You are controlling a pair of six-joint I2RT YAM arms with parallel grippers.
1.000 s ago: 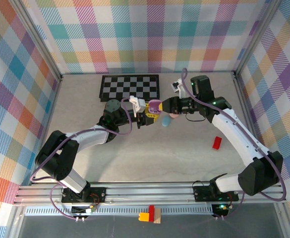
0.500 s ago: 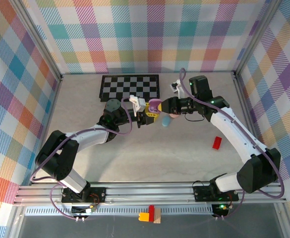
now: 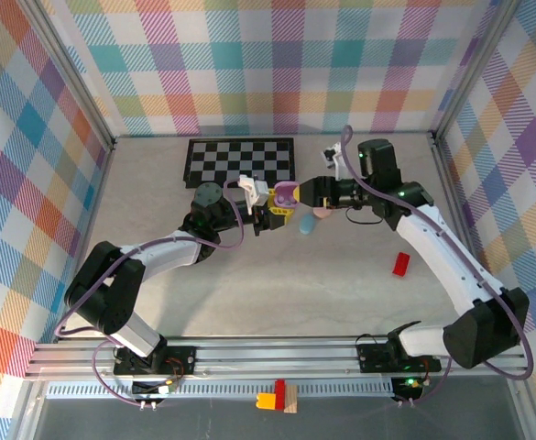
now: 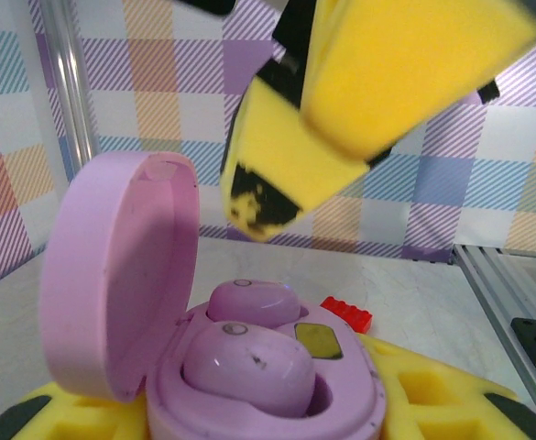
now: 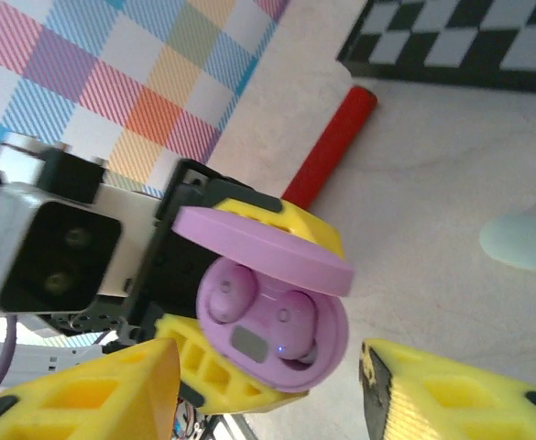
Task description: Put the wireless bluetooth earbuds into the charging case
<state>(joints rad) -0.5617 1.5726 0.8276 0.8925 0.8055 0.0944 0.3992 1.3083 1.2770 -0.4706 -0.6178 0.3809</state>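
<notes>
The lilac charging case (image 3: 286, 194) is held off the table with its lid (image 4: 112, 275) standing open, and my left gripper (image 3: 272, 217) is shut on its base between yellow pads (image 4: 442, 403). Two lilac earbuds (image 4: 249, 367) (image 4: 249, 301) sit in its wells; in the right wrist view the same earbuds (image 5: 226, 293) (image 5: 290, 321) lie under the lid (image 5: 258, 247). My right gripper (image 3: 306, 194) hovers just right of the case, open, its yellow fingers (image 5: 93, 394) apart and holding nothing.
A pale blue pebble-shaped case (image 3: 306, 225) and a pinkish piece (image 3: 323, 213) lie on the table under the grippers. A red block (image 3: 401, 263) sits to the right, and a checkerboard (image 3: 241, 160) lies at the back. A red bar (image 5: 327, 147) lies beyond the case.
My right gripper's jaws have spread apart and it has drawn back slightly to the right of the case. The left gripper and case have stayed put.
</notes>
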